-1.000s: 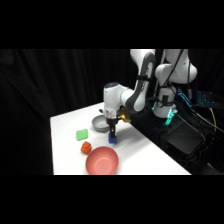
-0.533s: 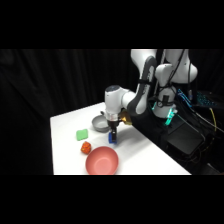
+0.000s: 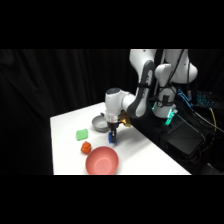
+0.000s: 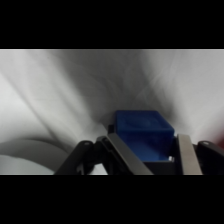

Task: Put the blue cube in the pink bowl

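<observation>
In the side view, the pink bowl [image 3: 102, 161] is seen nearest the camera, at the lower middle of the frame on the white table [image 3: 145, 155]. Just beyond its upper left rim an orange-red lump [image 3: 86, 147] is found, close to the bowl, and a flat green block [image 3: 82, 134] lies a little farther back, up and to the left. At the centre of the frame the gripper [image 3: 112, 139] is brought down from above, with the blue cube [image 3: 111, 138] seen at its tip, just above and to the right of the bowl's far rim and outside the bowl. Whether the cube is resting on the table or is slightly raised cannot be told. Behind the gripper a grey bowl [image 3: 98, 123] is partly hidden by the white wrist. Farther back, at the upper right, the arm's base is placed beside dark equipment with cables.

In the wrist view, the cube [image 4: 144, 134] is seen at the lower middle, set between the two fingers [image 4: 186, 156], which rise from the bottom edge on either side of it. The jaws are narrowed about the cube's width, closely flanking it; actual contact on both sides cannot be confirmed. A curved grey rim is seen at the lower left of that view.
</observation>
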